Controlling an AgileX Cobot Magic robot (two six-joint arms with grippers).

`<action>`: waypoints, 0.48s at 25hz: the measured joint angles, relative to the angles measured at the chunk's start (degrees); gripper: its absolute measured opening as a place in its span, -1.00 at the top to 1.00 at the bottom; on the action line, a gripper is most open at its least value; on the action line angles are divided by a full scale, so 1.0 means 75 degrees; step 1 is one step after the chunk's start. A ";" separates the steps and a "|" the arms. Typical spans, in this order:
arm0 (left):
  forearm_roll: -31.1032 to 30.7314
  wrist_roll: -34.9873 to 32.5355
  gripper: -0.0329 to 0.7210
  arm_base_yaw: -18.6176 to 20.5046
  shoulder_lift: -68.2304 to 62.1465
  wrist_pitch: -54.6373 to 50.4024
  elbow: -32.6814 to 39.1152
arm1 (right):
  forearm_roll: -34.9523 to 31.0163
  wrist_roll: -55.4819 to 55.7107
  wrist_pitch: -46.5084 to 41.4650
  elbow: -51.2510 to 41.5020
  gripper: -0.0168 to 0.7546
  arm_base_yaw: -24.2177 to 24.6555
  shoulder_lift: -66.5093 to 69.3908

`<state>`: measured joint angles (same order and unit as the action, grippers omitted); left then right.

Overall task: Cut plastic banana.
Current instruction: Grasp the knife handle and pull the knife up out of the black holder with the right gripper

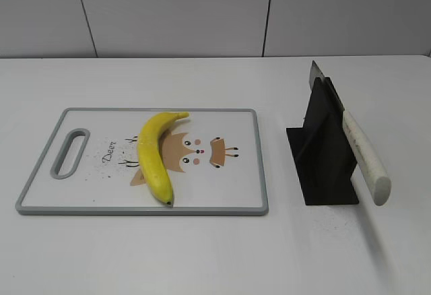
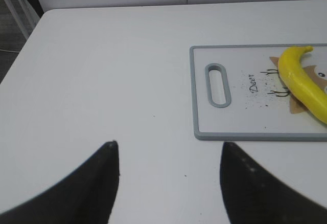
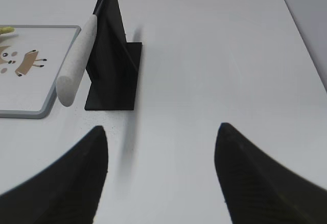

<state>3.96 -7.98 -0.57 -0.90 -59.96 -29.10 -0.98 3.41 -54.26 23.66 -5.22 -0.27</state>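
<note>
Reaching for the knife (image 1: pixel 363 153) is being judged the step in hand.
The plastic banana (image 1: pixel 155 157) is lying on the cutting board (image 1: pixel 222 197); both the left gripper (image 2: pixel 168 175) and right gripper (image 3: pixel 161 170) are being held wide open, empty; the pale handle (image 3: pixel 76 60) should be grasped squarely.

yellow banana (image 1: pixel 153 153), grey-rimmed white board (image 1: pixel 259 174), black stand (image 1: pixel 323 153)

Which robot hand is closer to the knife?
The right. The right gripper hovers open over bare table just in front of the knife resting in its black stand. The left gripper, also open, is beyond the cutting board's handle end, far from the knife.
</note>
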 joint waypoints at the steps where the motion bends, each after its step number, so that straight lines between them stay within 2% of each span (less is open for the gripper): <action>1: 0.0000 0.0000 -0.66 0.0000 0.0000 0.0000 0.0000 | 0.0000 0.0000 0.0000 0.0000 -0.39 0.0000 0.0000; 12: 0.0000 0.0000 -0.66 0.0000 0.0000 0.0000 0.0000 | 0.0000 0.0000 0.0000 0.0000 -0.39 0.0000 0.0000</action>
<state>3.96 -7.98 -0.57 -0.90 -59.96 -29.10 -0.98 3.41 -54.26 23.66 -5.22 -0.27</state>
